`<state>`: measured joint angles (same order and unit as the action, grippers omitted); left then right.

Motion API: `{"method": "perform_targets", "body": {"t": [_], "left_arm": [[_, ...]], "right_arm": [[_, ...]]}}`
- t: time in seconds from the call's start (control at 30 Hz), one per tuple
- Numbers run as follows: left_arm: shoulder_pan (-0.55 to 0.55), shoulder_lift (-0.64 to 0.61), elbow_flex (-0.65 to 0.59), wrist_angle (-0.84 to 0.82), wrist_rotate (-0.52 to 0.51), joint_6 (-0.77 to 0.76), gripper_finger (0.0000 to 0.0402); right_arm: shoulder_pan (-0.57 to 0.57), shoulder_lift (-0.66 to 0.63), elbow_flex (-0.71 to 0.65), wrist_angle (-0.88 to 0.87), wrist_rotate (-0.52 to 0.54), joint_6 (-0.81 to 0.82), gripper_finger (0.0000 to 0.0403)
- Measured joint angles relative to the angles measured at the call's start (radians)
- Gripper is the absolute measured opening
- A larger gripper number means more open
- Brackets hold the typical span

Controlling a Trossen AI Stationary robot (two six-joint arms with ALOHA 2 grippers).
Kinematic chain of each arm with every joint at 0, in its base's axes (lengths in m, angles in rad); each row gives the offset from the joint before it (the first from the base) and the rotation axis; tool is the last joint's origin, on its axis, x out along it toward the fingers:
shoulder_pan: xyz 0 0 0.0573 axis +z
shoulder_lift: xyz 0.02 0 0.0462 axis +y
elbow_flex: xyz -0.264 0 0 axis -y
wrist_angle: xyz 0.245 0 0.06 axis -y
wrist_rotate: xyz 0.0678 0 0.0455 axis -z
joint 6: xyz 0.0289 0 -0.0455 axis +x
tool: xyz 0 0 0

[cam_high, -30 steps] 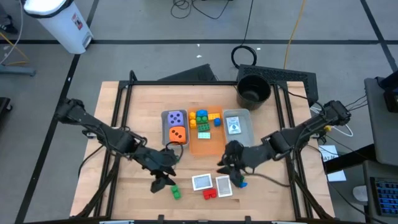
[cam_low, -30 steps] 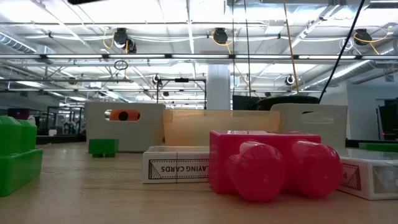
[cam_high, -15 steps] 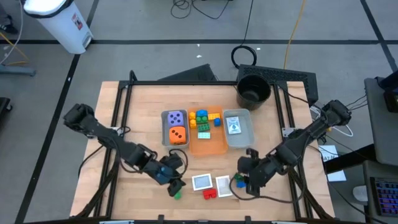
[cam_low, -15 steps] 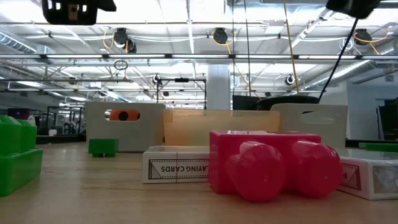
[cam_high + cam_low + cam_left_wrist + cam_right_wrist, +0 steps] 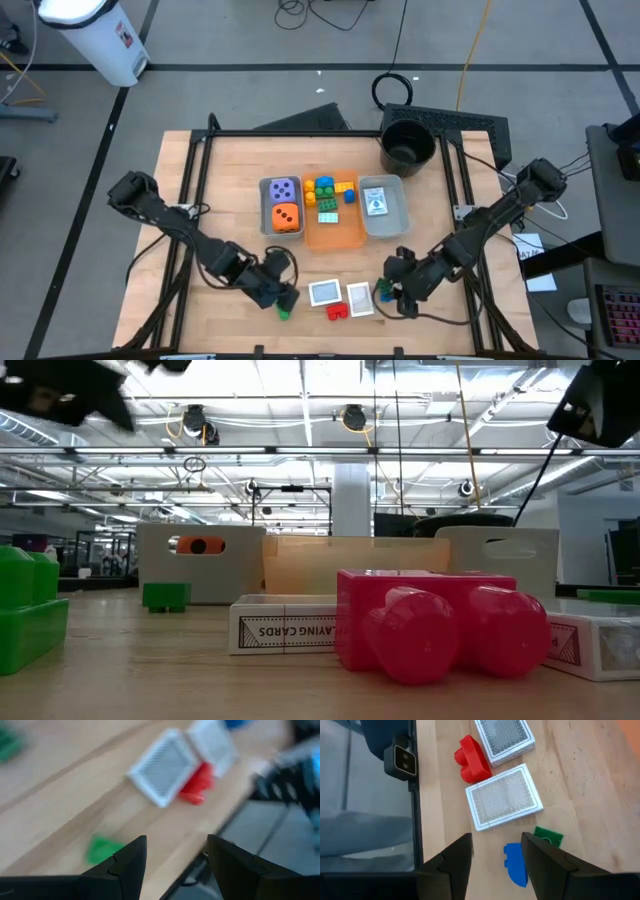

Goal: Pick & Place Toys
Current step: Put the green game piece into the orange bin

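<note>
At the bench's (image 5: 200, 180) front edge, my right fingers (image 5: 496, 851) hung spread above the small blue plastic brick (image 5: 516, 863) (light, stiff, probably slippery): I'd pinch its flat sides.

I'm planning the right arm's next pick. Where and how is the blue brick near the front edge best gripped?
Probably from straight above. The blue brick lies flat on the table, directly ahead of the open right gripper. Close the fingers across its two long sides. A card deck and a green brick sit close by, so a sideways approach would likely bump them.
</note>
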<state>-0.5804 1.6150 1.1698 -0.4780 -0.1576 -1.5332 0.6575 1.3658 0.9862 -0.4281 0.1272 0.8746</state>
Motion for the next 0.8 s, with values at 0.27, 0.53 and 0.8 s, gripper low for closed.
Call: {"method": "perform_targets", "body": {"t": [0.27,0.53,0.8], "left_arm": [[-0.046,0.006,0.0,-0.097,-0.004,-0.481,0.0211],[-0.107,0.101,0.0,-0.085,0.037,-0.794,0.0211],[-0.095,0.159,0.0,-0.031,0.053,-0.888,0.0211]], "right_arm": [[-0.001,-0.069,-0.097,0.094,0.079,0.031,0.0205],[-0.002,-0.124,-0.207,0.241,0.113,0.068,0.0232],[-0.002,-0.136,-0.258,0.294,0.11,0.075,0.0228]]}}
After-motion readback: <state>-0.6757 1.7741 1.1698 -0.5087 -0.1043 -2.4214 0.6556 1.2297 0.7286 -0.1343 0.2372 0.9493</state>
